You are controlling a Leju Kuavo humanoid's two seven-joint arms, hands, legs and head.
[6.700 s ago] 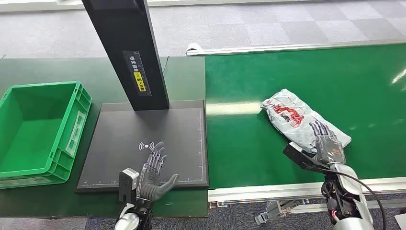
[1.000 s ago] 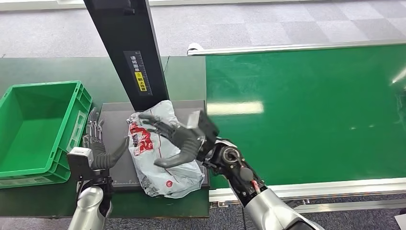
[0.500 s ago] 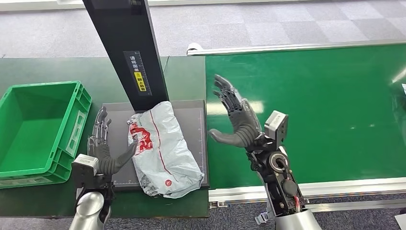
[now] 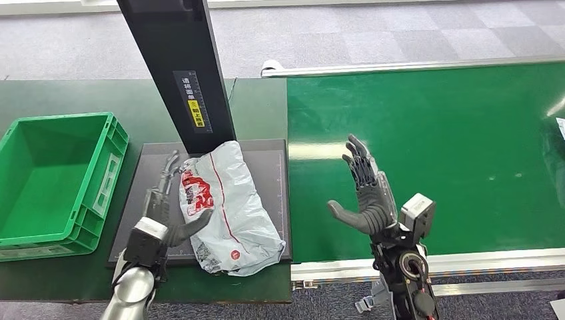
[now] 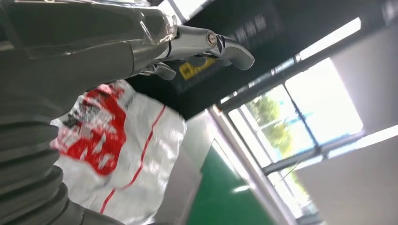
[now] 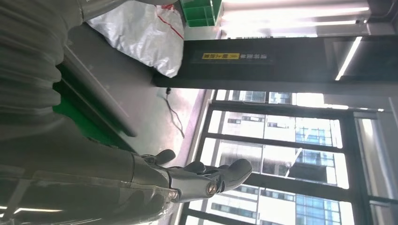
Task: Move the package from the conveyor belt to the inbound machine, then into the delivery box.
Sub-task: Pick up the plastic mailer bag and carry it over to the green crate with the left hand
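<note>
I am steering a two-armed humanoid at a parcel station. The package (image 4: 225, 205), a soft grey poly mailer with red print, now lies on the dark scanning plate of the inbound machine (image 4: 270, 175), just in front of its black upright post (image 4: 178, 67); a few seconds ago it lay out on the green conveyor belt (image 4: 433, 140) under my right hand. That right hand (image 4: 365, 193) has let go and drawn back over the belt, well apart from the package, its fingers spread and raised with nothing in them. In half a second my left hand (image 4: 166, 207) has moved in from the plate's left edge: it is now right against the package's left flank, thumb hooked toward the underside near the red print, fingers extended along the bag. I cannot tell whether it has closed on the plastic yet; in the left wrist view the package (image 5: 117, 154) sits just beyond the hand with the fingers held straight. The green delivery box (image 4: 106, 173) stands to the left of that hand, near it. I judge the first leg done, and the handover to the left side is starting.
</note>
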